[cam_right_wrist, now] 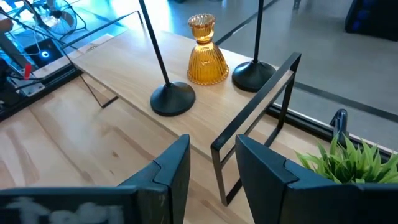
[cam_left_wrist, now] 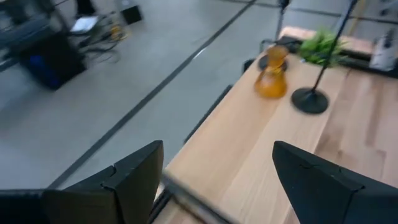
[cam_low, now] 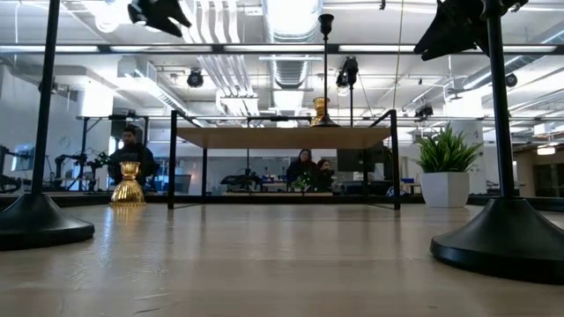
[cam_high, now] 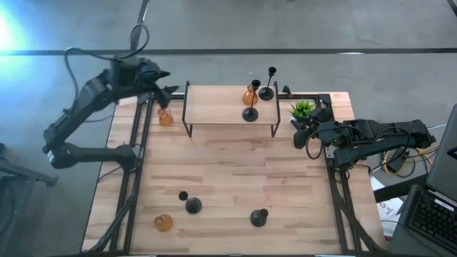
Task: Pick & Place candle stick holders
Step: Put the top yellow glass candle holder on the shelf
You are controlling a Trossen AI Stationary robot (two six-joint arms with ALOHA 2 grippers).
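A raised wooden shelf (cam_high: 228,107) stands at the table's far middle. On it stand an amber holder (cam_high: 249,95) and two black holders (cam_high: 250,113) (cam_high: 267,91), each on its base. On the table stand one amber holder (cam_high: 165,117) left of the shelf, another amber holder (cam_high: 163,223) and two black holders (cam_high: 191,205) (cam_high: 258,217) near the front. My left gripper (cam_high: 170,91) hovers wide open and empty (cam_left_wrist: 217,180) at the shelf's left end. My right gripper (cam_high: 303,135) is right of the shelf, slightly open and empty (cam_right_wrist: 214,165).
A small green potted plant (cam_high: 303,109) stands just right of the shelf, close to my right gripper. The shelf's black frame (cam_right_wrist: 255,118) lies right ahead of my right fingers. Bare wood lies between the shelf and the front holders. People sit in the room beyond the table (cam_low: 132,154).
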